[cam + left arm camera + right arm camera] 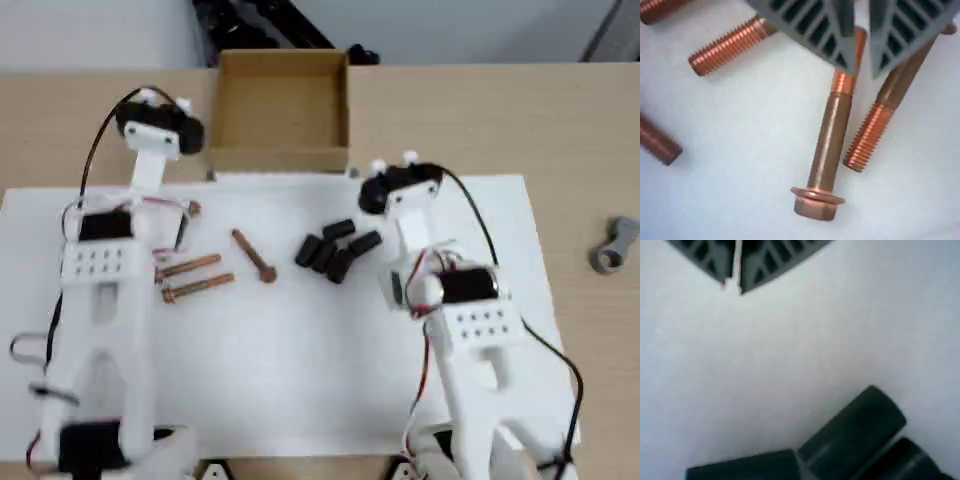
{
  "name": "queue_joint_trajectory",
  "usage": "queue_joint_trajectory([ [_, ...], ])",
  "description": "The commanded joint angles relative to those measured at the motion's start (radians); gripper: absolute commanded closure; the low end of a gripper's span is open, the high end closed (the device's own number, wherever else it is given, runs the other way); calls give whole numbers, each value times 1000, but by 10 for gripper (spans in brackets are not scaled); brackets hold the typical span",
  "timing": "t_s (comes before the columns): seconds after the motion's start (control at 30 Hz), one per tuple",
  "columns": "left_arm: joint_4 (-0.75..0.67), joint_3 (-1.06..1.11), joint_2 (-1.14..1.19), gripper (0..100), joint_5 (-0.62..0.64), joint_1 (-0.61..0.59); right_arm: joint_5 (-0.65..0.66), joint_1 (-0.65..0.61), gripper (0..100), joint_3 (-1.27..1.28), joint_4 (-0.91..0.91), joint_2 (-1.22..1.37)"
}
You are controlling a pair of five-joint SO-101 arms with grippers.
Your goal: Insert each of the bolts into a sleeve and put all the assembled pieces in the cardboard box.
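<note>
In front of the cardboard box, on the side facing the arms, the copper bolts lie loose on the white mat, off toward the left arm. The black sleeves sit in a tight heap a little way out from the box's front wall, apart from the bolts. No bolt is in a sleeve and no assembled piece lies in the box, so I judge the task to be at its very start: every pairing and every drop into the box is left to do. The left gripper hangs low over the bolts, its jaws a narrow slit apart and holding nothing I can make out; one bolt's threaded end runs under them. The right gripper sits just beside the sleeve heap, jaws pressed all but together and empty. Well away from the box, past the mat's edge on the right arm's side, a grey metal piece rests on the bare table.
</note>
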Motion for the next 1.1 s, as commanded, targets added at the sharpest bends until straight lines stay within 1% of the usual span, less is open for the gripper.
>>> queue_joint_trajectory([
  [0.0,64,-163,144,995,-6,8,-18,5,995,-69,-5,59],
  [0.27,230,-524,523,994,-25,6,-18,5,995,-69,-5,77],
  [0.5,388,-860,802,904,-28,6,-18,2,995,-68,-5,79],
  [0.67,453,-1052,959,903,-28,5,-18,2,995,-68,-4,79],
  [0.93,525,-1283,1180,903,-29,0,-18,5,995,-63,-4,79],
  [1.0,571,-1353,1215,903,-32,0,-18,5,995,-63,-4,79],
  [1.07,626,-1406,1247,903,-63,3,-18,5,995,-63,-4,79],
])
